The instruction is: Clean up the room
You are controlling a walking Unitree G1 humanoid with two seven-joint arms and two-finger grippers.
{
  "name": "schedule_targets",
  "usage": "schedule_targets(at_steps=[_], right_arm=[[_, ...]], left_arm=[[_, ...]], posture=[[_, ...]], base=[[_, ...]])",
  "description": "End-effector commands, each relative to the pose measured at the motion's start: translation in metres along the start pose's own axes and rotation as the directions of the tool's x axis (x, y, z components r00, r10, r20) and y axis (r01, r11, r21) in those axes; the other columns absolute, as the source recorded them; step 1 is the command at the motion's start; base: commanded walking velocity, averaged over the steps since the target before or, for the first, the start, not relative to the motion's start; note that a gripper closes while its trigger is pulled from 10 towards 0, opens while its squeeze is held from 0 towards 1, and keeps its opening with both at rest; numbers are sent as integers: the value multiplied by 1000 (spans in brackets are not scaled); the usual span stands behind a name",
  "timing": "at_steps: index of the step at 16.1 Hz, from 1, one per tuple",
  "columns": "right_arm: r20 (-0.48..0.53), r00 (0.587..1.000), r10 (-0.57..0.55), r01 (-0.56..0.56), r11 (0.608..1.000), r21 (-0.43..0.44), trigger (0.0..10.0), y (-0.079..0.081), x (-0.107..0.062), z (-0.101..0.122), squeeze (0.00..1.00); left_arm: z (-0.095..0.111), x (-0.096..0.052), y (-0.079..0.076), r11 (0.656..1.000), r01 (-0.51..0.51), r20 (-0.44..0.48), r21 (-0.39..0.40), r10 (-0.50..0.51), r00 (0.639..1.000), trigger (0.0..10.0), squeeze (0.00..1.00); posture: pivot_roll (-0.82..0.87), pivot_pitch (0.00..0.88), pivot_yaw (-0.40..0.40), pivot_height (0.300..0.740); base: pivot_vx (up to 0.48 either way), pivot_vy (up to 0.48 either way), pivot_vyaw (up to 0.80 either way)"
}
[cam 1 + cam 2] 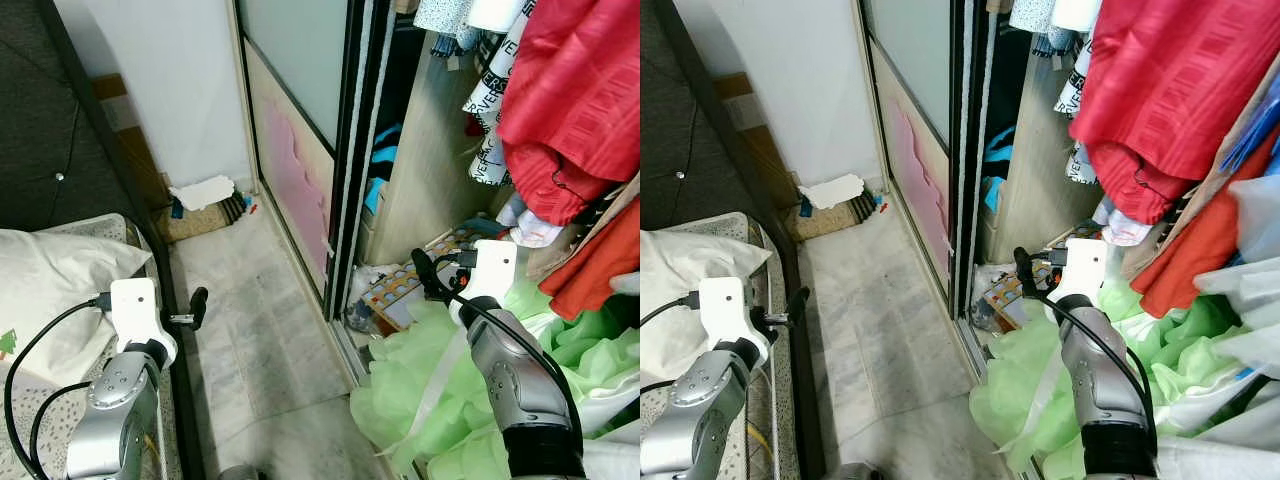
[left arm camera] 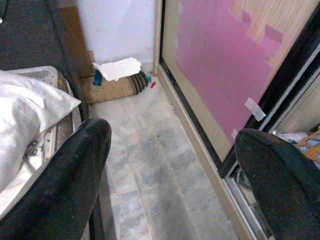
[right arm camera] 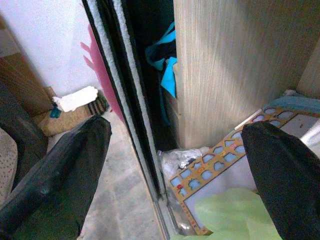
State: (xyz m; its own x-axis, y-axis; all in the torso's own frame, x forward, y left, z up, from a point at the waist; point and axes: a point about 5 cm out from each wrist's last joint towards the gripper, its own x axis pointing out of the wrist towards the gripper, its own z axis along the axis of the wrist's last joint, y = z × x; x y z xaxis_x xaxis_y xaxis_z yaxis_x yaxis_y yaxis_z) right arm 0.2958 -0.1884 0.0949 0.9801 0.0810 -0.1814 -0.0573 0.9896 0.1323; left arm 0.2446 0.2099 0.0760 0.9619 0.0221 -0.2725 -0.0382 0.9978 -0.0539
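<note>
Facing the open wardrobe (image 1: 440, 200), both grippers are held up empty with fingers apart, presumably readied for a pickup. The right gripper (image 1: 425, 272) is raised near the green cloth (image 1: 420, 370) and puzzle board (image 3: 235, 165) spilling out at the right, while the left gripper (image 1: 198, 305) is kept beside the bed (image 1: 60, 290), over the floor (image 1: 250, 330).

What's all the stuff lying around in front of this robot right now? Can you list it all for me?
Wardrobe sliding door: one, pale panel with a pink patch, black frame, centre.
Hanging clothes: several, mostly red, upper right inside the wardrobe.
Green fabric: one heap, light green, on the wardrobe floor, lower right.
Shape board: one, orange frame with blue cut-outs, wardrobe floor behind the green fabric.
Pillow: one, white, on the bed at left.
Mat: one, brown, by the far wall, white paper lying on it.
Floor: grey marble.
Left claw: black fingers open, over the floor.
Right claw: black fingers open, toward the wardrobe.
</note>
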Motion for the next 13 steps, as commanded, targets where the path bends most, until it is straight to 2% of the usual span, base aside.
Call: schedule_targets(at_steps=[1, 2, 3, 4, 5, 6, 7, 8, 10, 11, 12, 13], right_arm=[[174, 983, 58, -55, 998, -22, 10000, 54, 51, 56, 0], [158, 984, 83, -66, 991, -114, 10000, 60, 43, 41, 0], [135, 986, 95, -69, 980, -189, 10000, 65, 32, 22, 0], [148, 987, 59, -25, 975, -222, 10000, 55, 29, 21, 0], [172, 983, 65, -30, 980, -196, 10000, 49, 31, 27, 0], [205, 976, 79, -32, 975, -222, 10000, 47, 31, 30, 0], [206, 976, 68, -22, 976, -215, 10000, 47, 31, 30, 0], [167, 984, 54, -29, 989, -148, 10000, 48, 31, 27, 0], [184, 980, 78, -36, 974, -222, 10000, 52, 26, 21, 0], [169, 984, 54, -16, 976, -218, 10000, 48, 18, 13, 0], [166, 986, 23, 15, 975, -222, 10000, 39, 8, 10, 0], [175, 984, 16, 25, 973, -229, 10000, 34, 5, 13, 0]], left_arm=[[93, 58, -29, 973, -207, 274, 103, 172, 946, 10000, 0], [73, 51, -27, 975, -181, 246, 129, 146, 958, 10000, 0], [48, 40, -30, 982, -128, 199, 142, 98, 975, 10000, 0], [46, 36, -40, 987, -75, 205, 144, 44, 978, 10000, 0], [48, 36, -46, 987, -53, 216, 152, 19, 976, 10000, 0], [48, 37, -49, 989, -38, 225, 142, 5, 974, 10000, 0], [49, 36, -48, 988, -55, 230, 142, 22, 973, 10000, 0], [51, 33, -44, 983, -88, 240, 160, 48, 970, 10000, 0], [45, 26, -37, 968, -127, 252, 217, 70, 965, 10000, 0], [34, 19, -31, 966, -141, 227, 219, 90, 970, 10000, 0], [26, 7, -27, 971, -105, 203, 217, 60, 977, 10000, 0], [25, 2, -28, 969, -76, 203, 236, 28, 979, 10000, 0]], posture=[[-10, 0, 5, 740], [25, 0, 21, 740], [25, 0, 15, 740], [18, 0, -4, 740], [10, 0, 0, 740], [14, 0, 10, 740], [10, 0, 21, 740], [7, 0, 27, 740], [2, 0, 30, 740], [0, 0, 29, 740], [-17, 0, 37, 740], [-21, 0, 42, 740]], base=[[0, 0, 0], [0, 0, 0], [0, 0, 0], [0, 0, 0], [0, 0, 0], [0, 0, 0], [0, 0, 0], [0, 0, 0], [0, 0, 0], [0, 0, 0], [0, 0, 0], [0, 0, 0]])
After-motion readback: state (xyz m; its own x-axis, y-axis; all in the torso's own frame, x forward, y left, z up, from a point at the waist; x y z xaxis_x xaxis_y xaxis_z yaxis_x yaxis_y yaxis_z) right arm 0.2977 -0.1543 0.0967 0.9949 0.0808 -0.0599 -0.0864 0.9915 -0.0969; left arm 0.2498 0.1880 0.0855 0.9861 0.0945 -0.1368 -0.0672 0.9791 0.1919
